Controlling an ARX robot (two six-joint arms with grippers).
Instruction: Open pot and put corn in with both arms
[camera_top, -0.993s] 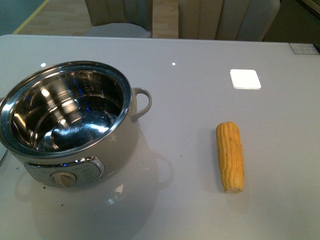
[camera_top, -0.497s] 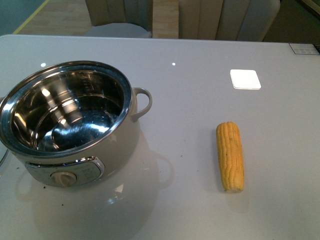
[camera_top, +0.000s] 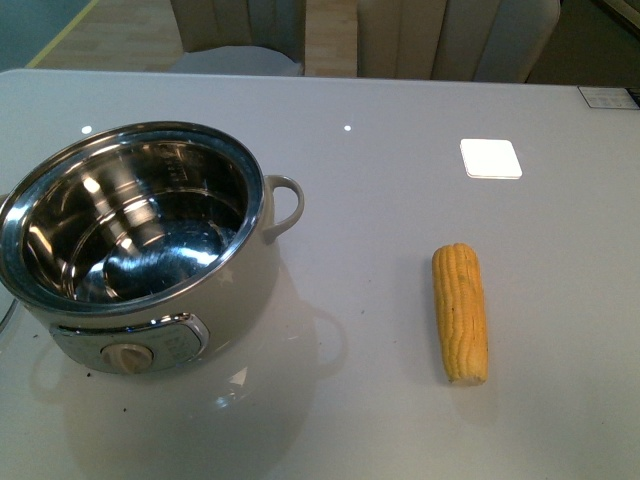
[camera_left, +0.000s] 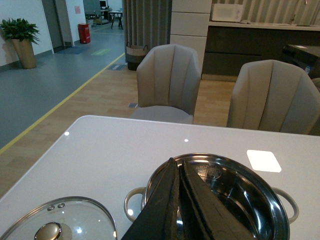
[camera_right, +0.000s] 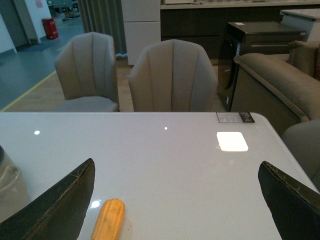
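Note:
The cream-white pot (camera_top: 150, 300) stands open at the left of the table, its steel bowl empty; it also shows in the left wrist view (camera_left: 260, 200). The yellow corn (camera_top: 460, 312) lies on the table to the pot's right, its far end seen in the right wrist view (camera_right: 108, 220). Neither arm shows in the front view. My left gripper (camera_left: 176, 165) is shut and empty, raised in front of the pot's rim. My right gripper (camera_right: 177, 192) is wide open, with the corn just inside one finger (camera_right: 60, 205).
A glass lid (camera_left: 55, 225) with a metal knob lies on the table beside the pot. Two beige chairs (camera_left: 167, 80) stand behind the table's far edge. A bright light patch (camera_top: 490, 157) reflects on the table beyond the corn.

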